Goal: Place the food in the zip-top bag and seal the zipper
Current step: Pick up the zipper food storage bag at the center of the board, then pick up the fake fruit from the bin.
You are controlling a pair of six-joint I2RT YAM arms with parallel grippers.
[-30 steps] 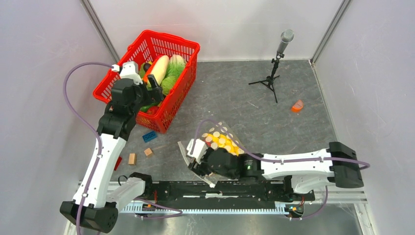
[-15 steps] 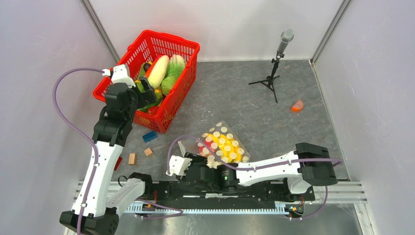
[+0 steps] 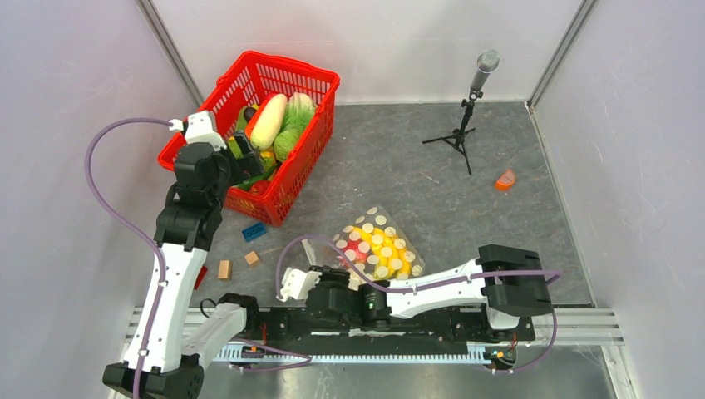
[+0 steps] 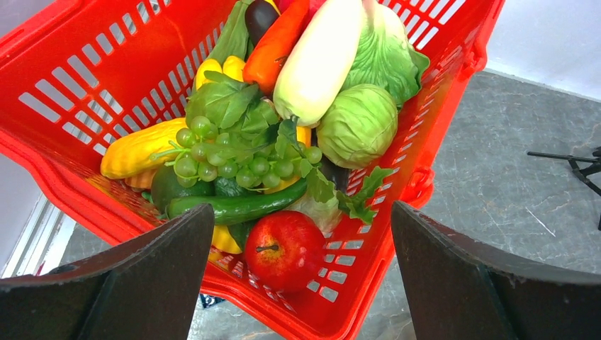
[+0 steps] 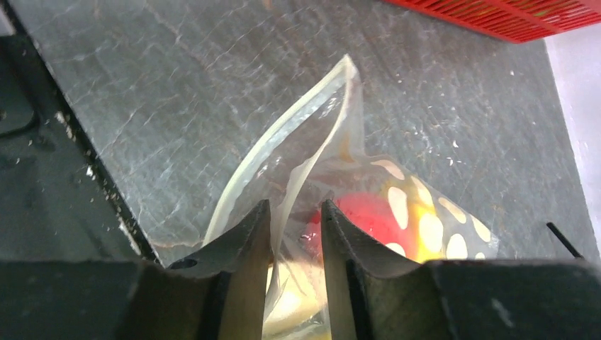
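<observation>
The zip-top bag (image 3: 378, 249) lies on the grey table and holds yellow bananas and a red piece (image 5: 361, 212). My right gripper (image 3: 322, 274) is at the bag's near-left corner. In the right wrist view the right gripper (image 5: 295, 212) is closed to a narrow gap on the bag's (image 5: 425, 227) edge film, and the zipper (image 5: 298, 117) rises ahead of it. My left gripper (image 3: 241, 154) is open and empty above the red basket (image 3: 308, 75). In the left wrist view the left gripper (image 4: 301, 212) hangs over a red apple (image 4: 283, 248), grapes, a cucumber and cabbage.
A blue brick (image 3: 254, 232) and two wooden cubes (image 3: 224, 268) lie between the basket and the bag. A microphone stand (image 3: 465, 125) is at the back right, with an orange piece (image 3: 505, 179) near it. The black rail (image 3: 416, 320) runs along the near edge.
My right gripper has come down and turned at the bag's corner. My left gripper has shifted a little left over the basket.
</observation>
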